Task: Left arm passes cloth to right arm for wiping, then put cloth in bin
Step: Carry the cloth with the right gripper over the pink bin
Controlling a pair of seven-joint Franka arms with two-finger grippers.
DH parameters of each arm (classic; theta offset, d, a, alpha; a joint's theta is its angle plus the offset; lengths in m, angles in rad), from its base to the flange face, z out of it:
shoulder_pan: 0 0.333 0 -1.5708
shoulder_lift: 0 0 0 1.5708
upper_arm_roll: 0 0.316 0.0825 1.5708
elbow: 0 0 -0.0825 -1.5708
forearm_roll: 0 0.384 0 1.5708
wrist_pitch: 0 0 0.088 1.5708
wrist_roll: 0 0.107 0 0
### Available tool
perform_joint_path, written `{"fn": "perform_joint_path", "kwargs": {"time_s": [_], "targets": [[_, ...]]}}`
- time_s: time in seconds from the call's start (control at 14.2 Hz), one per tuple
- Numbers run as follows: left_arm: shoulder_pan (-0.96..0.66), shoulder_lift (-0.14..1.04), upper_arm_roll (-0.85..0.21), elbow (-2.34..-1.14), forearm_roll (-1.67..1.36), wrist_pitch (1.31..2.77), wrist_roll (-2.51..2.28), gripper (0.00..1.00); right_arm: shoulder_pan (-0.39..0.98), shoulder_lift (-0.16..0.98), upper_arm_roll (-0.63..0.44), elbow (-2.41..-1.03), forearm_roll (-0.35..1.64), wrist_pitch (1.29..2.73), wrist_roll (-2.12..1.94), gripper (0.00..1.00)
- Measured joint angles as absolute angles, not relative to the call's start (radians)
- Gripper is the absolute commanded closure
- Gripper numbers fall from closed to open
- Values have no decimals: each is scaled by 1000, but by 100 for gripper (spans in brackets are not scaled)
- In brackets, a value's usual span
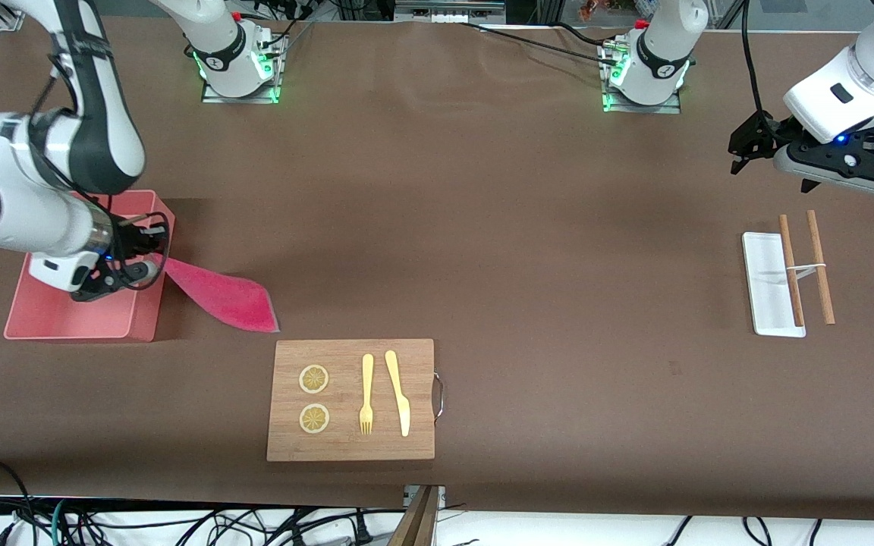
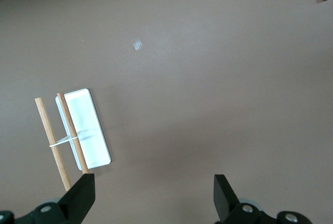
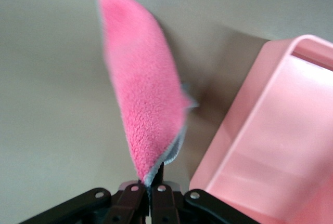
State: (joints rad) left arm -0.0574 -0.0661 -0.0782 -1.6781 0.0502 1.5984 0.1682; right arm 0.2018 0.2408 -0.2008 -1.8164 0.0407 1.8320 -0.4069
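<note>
Cloth [image 1: 221,297] trails from the right pincer [image 1: 150,254] at the bin [image 1: 42,322] wall, its free end toward the board [image 1: 351,400]; the left pincer [image 1: 740,148] waits over bare counter [image 1: 528,227]. Left wrist: its fingers [image 2: 80,198] spread wide, holding nothing, near tray [image 2: 89,130] and sticks [image 2: 51,141]. Right wrist: jaws clenched on one corner of the cloth [image 3: 140,99], beside the bin [image 3: 260,130].

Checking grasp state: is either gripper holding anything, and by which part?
Right gripper pinches the cloth by one end, over the bin edge. Left gripper is open and holds nothing.
</note>
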Motion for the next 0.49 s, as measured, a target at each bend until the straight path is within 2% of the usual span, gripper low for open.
{"fn": "perform_joint_path", "kwargs": {"time_s": [0.21,0.49], "targets": [[-57,-66,-78,-1678,50,1598,168,0,202,211,-201,-1710,21,1678,-407,100],[-57,-66,-78,-1678,50,1598,168,0,201,140,-210,-1638,-14,1563,-407,100]]}}
